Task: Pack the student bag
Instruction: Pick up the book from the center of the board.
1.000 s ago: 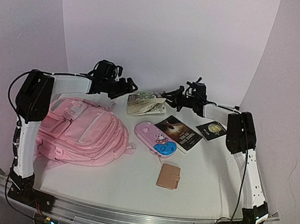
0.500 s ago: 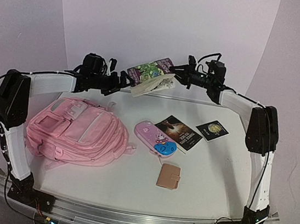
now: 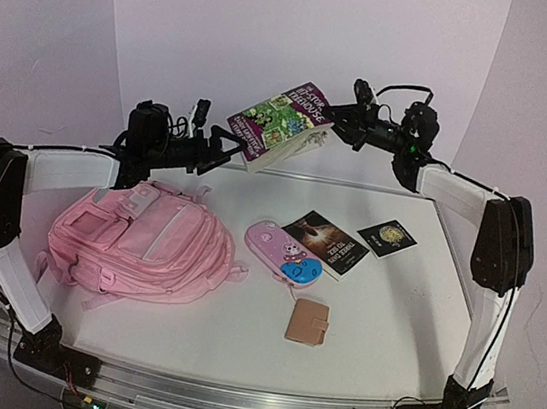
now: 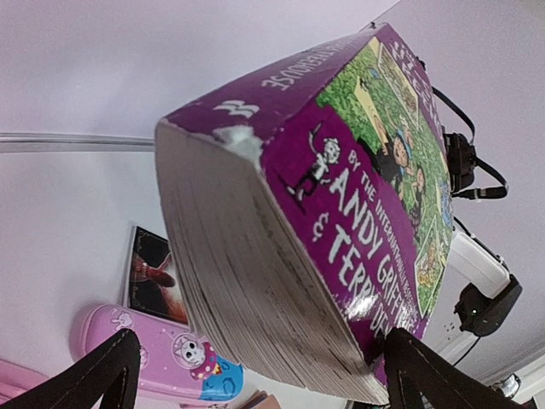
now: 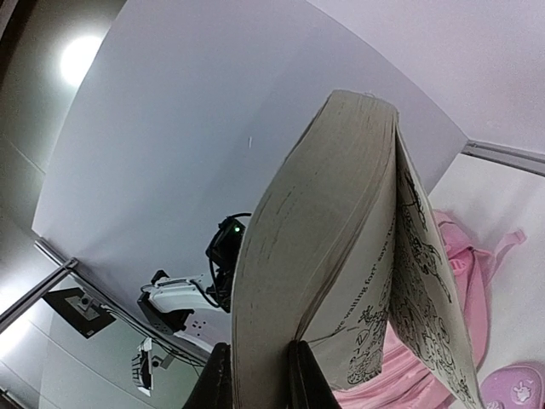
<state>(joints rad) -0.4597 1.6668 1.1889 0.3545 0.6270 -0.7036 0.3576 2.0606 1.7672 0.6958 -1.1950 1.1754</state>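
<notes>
The bag [image 3: 142, 243] filled the left of the table [image 3: 389, 321]; case [image 3: 284, 253], dark book [image 3: 327, 242], booklet [image 3: 386, 237] and wallet [image 3: 307, 322] cluttered centre and right. A lane lay open between bag and wallet. The paperback [image 3: 282, 122], held aloft, blocked the far centre.

White tube links on left arm [image 3: 67, 165] and right arm [image 3: 456, 193], chunky black joint housings, black bases, thin black cables run along links and loop over wrists. Black tapered fingers on left gripper [image 4: 260, 375] and right gripper [image 5: 258, 379].
</notes>
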